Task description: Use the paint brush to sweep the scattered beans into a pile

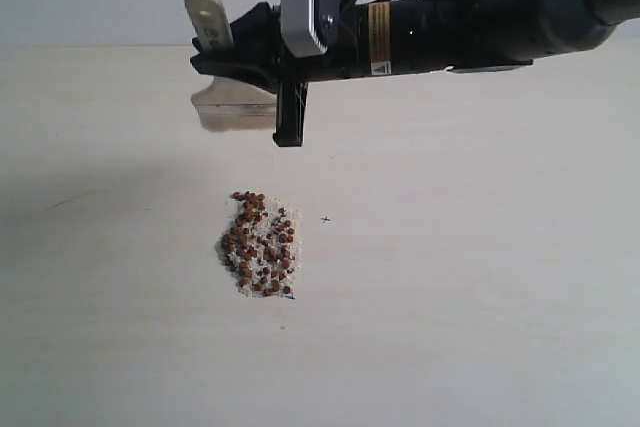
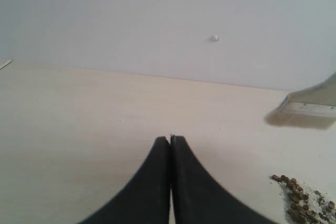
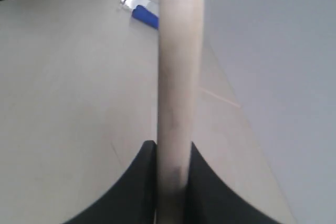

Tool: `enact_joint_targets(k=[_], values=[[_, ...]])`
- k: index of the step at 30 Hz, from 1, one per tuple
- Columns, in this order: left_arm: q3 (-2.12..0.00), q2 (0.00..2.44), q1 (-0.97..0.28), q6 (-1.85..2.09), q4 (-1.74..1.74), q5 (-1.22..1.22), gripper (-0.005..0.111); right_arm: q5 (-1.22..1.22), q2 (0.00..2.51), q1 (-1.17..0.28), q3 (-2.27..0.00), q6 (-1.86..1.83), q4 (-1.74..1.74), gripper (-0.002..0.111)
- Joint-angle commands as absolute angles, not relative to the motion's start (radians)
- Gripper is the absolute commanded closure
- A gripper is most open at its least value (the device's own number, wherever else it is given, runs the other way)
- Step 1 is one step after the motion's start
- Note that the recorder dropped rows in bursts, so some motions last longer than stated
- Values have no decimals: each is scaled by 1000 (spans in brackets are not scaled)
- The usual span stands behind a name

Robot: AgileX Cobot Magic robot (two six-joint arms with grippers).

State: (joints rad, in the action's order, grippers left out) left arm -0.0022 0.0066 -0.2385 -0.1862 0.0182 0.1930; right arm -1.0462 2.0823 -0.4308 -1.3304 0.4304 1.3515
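Observation:
The beans [image 1: 260, 244] lie in one compact reddish-brown pile with pale crumbs on the light table; the edge of the beans [image 2: 303, 199] also shows in the left wrist view. My right gripper [image 1: 228, 59] reaches in from the right and is shut on the pale wooden handle of the paint brush [image 1: 208, 15]. Its wide head hangs down behind the pile, apart from the beans. In the right wrist view the paint brush handle [image 3: 178, 77] runs between the fingers of the right gripper [image 3: 173, 153]. My left gripper [image 2: 170, 140] is shut and empty, high over the table, with the paint brush head [image 2: 314, 100] off to its side.
A blue and silver object [image 3: 143, 15] lies far off on the table in the right wrist view. A pale wall stands behind the table, with a small white speck [image 2: 213, 38] on it. A tiny dark mark [image 1: 325, 219] sits beside the pile.

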Motion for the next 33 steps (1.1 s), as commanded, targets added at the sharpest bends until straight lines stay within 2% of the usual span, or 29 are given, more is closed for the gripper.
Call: enact_joint_targets(k=[1,14,25,29,33], values=[[0,0,-244,-192,18,193,107,-1087,2169,-422,-1430,484,1524,108],[0,0,-244,-192,18,193,107,-1207,2237,-422,-1463,708,1656,108],[0,0,-244,-192,18,193,107,-1202,2104,-422,-1465,693,1586,108],[0,0,-244,-192,18,193,107,-1083,2062,-422,-1465,737,1586,108],[0,0,-244,-192,18,193,107,-782,2017,-422,-1465,878,1586,108]])
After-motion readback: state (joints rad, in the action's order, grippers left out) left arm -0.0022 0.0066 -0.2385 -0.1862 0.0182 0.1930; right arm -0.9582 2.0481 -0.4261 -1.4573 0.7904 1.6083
